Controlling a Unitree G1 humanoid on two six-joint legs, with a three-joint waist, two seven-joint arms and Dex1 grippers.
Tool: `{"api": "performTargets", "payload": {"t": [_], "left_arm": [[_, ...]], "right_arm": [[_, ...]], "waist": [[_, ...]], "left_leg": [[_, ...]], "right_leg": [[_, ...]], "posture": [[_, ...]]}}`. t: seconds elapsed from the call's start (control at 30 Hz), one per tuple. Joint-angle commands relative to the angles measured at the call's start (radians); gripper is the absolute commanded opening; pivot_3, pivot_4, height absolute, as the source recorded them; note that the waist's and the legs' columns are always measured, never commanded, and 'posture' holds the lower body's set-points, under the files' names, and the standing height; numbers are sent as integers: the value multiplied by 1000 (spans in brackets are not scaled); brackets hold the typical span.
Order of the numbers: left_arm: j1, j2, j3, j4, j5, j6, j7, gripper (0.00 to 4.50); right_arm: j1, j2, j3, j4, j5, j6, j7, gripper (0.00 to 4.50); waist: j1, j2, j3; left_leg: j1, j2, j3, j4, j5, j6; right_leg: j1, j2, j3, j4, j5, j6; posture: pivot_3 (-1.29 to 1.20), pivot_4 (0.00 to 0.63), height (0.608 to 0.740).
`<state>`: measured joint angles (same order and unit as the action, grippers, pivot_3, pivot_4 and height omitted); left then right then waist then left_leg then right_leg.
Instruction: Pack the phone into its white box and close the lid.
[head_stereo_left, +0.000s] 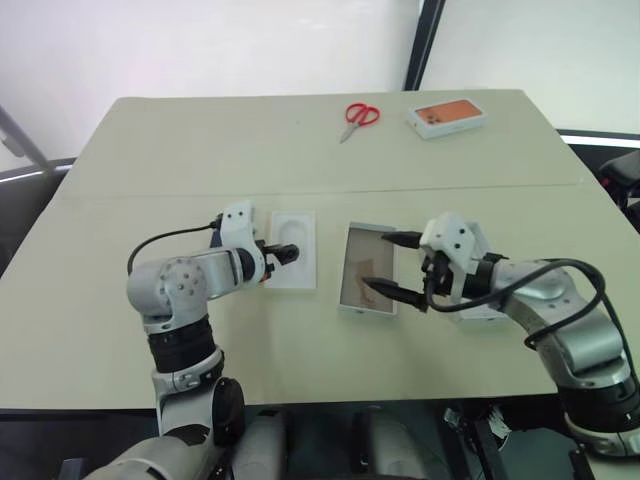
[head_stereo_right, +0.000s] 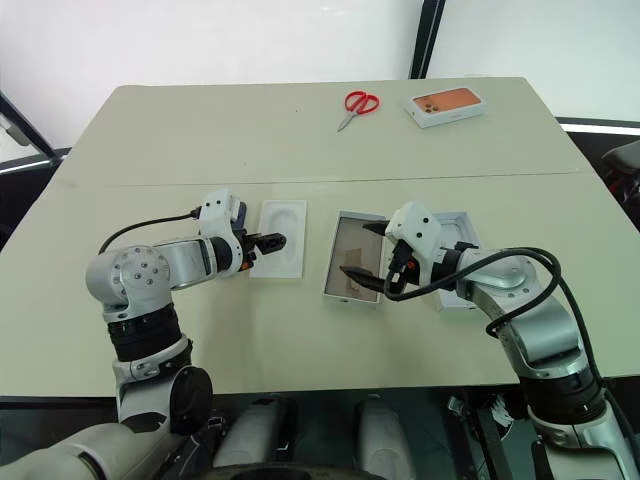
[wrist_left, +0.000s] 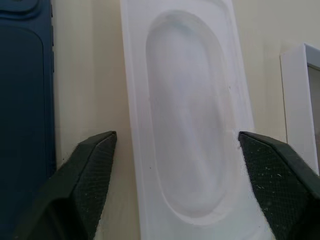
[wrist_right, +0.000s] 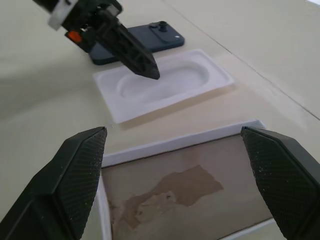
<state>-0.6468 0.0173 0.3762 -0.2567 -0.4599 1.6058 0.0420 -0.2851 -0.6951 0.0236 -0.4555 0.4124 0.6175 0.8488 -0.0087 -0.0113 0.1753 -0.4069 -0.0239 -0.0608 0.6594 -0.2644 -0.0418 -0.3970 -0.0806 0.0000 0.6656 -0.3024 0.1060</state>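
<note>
Left gripper (wrist_left: 175, 150) has its fingers spread either side of the flat white insert (head_stereo_left: 293, 248), gripping nothing. The right gripper (head_stereo_left: 400, 268) is wide open over the white box (head_stereo_left: 368, 268). The phone (wrist_right: 145, 41) lies just left of the insert.

A flat white insert (head_stereo_left: 293, 249) with an oval recess lies on the beige table (head_stereo_left: 200, 150), in the near half of it. At the far side of the table lie scissors (head_stereo_left: 358, 118) with red handles, their blades closed and pointing toward the near edge. Near them, further to the right, rests a white box with an orange top (head_stereo_left: 447, 117), slightly turned. The two are apart.
</note>
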Motion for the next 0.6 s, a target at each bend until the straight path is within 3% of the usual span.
{"api": "performTargets", "payload": {"t": [0.03,0.17,0.3,0.6], "left_arm": [[-22,-9,8,4,6,9,4,2042],[-33,-12,24,1,21,9,5,29],[-57,-18,68,-18,34,-25,-1,29],[-188,-124,433,-30,-106,6,-52,29]], "right_arm": [[3,-14,-1,-44,14,-2,7,4500],[3,-17,7,-41,3,-6,5,4500],[2,-20,7,-35,-5,-10,2,4500],[-16,-65,-41,19,-29,-36,11,4500]], "waist": [[0,0,0],[0,0,0],[-1,0,0],[1,-2,1]], "left_leg": [[0,0,0,0,0,0],[0,0,0,0,0,-1],[0,0,0,0,1,-1],[-1,0,0,1,1,-1]], "right_leg": [[0,0,0,0,0,0],[0,0,0,0,0,0],[0,0,0,0,0,0],[0,0,-1,-1,0,0]], "posture": [[0,150,740],[0,150,740],[0,150,740],[0,150,740]]}}
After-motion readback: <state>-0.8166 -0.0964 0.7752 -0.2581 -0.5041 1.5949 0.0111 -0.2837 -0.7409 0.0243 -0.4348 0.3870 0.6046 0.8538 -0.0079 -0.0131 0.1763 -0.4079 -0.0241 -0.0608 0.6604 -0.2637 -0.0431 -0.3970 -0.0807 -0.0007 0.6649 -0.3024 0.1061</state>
